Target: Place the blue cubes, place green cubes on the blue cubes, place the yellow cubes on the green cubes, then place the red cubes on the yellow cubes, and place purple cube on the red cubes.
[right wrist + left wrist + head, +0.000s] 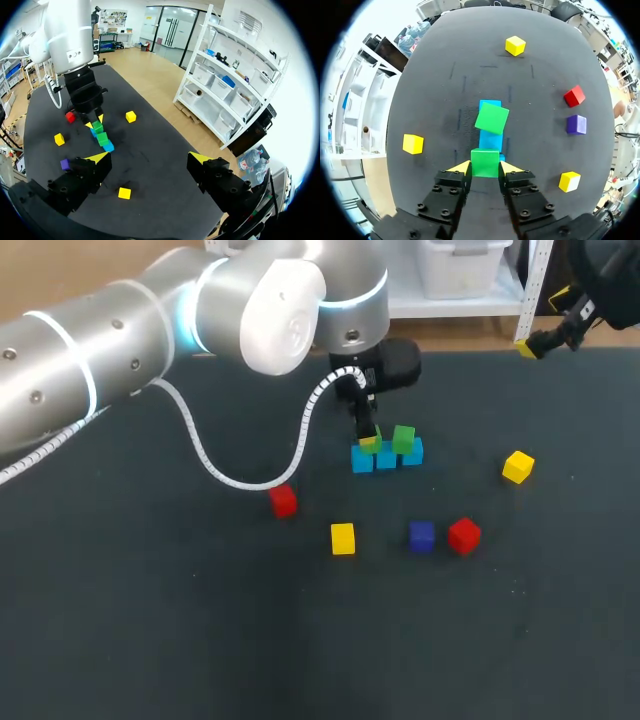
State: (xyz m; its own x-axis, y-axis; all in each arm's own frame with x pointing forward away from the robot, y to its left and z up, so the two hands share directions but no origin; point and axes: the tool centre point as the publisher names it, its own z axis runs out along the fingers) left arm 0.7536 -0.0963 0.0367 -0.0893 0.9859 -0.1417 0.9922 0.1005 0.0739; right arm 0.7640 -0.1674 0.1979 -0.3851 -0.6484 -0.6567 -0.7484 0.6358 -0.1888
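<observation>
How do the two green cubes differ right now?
The held green cube is clamped in the left gripper, square to the blue cubes. The other green cube rests free on them, twisted askew. Both look the same colour and size.

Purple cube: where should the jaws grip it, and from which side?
Come straight down on the purple cube, jaws closing across the line toward the neighbouring red cube: it lies flat with its top free, and that cube probably leaves little room there.

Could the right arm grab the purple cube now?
Probably yes. The purple cube sits uncovered, away from the left hand; only the red cube beside it crowds one side.
</observation>
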